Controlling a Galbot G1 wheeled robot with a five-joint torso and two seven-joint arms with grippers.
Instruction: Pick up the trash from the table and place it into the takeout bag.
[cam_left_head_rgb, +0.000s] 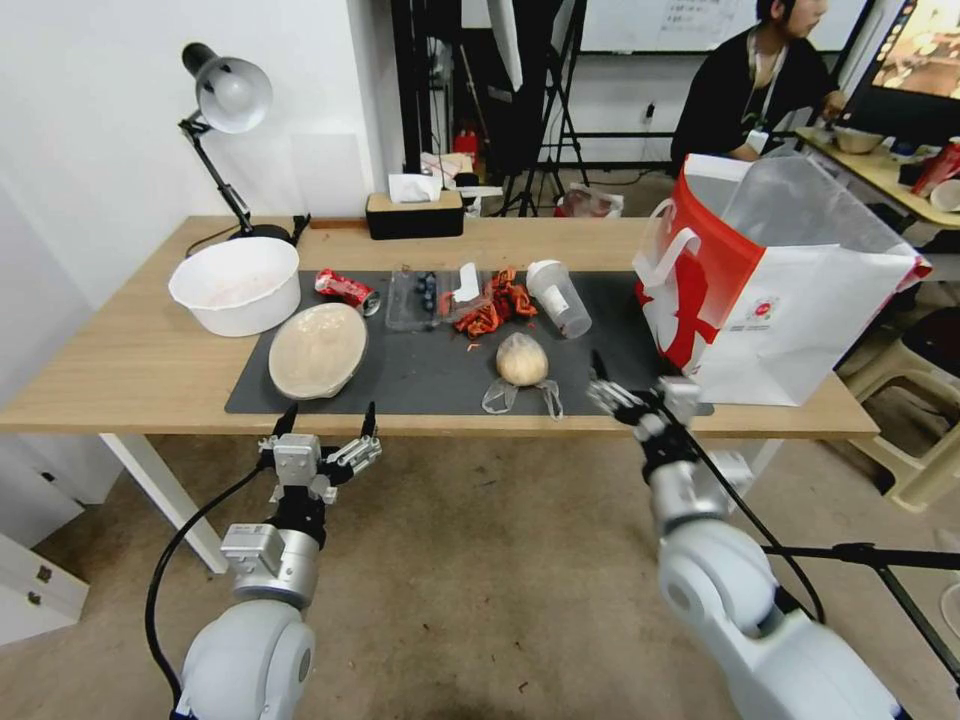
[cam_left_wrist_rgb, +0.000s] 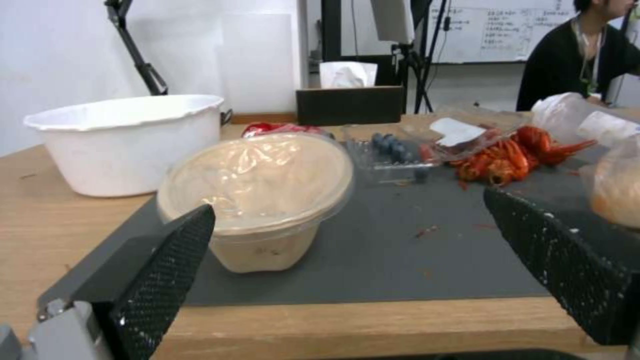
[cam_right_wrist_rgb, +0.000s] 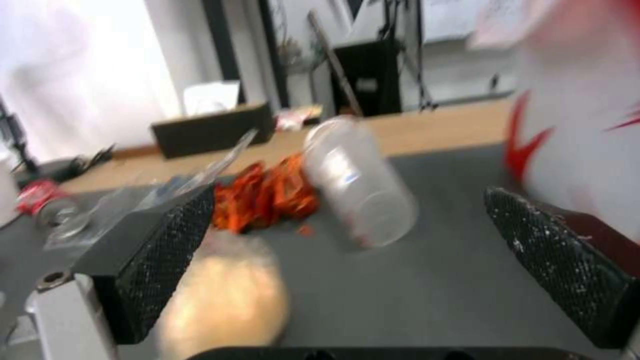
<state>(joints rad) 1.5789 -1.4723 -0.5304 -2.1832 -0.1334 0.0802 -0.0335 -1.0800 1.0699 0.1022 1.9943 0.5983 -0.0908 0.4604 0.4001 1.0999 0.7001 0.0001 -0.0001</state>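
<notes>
On wood table (cam_left_head_rgb: 130, 370) — grey mat (cam_left_head_rgb: 420, 375).

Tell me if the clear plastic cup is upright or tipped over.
Tipped over. The clear plastic cup lies on its side on the dark grey mat, beside the red crayfish shells.

Clear plastic cup (cam_left_head_rgb: 559, 297) on its side, wrapped bun (cam_left_head_rgb: 522, 359) on grey mat, takeout bag (cam_left_head_rgb: 780, 290) upright at right
</notes>
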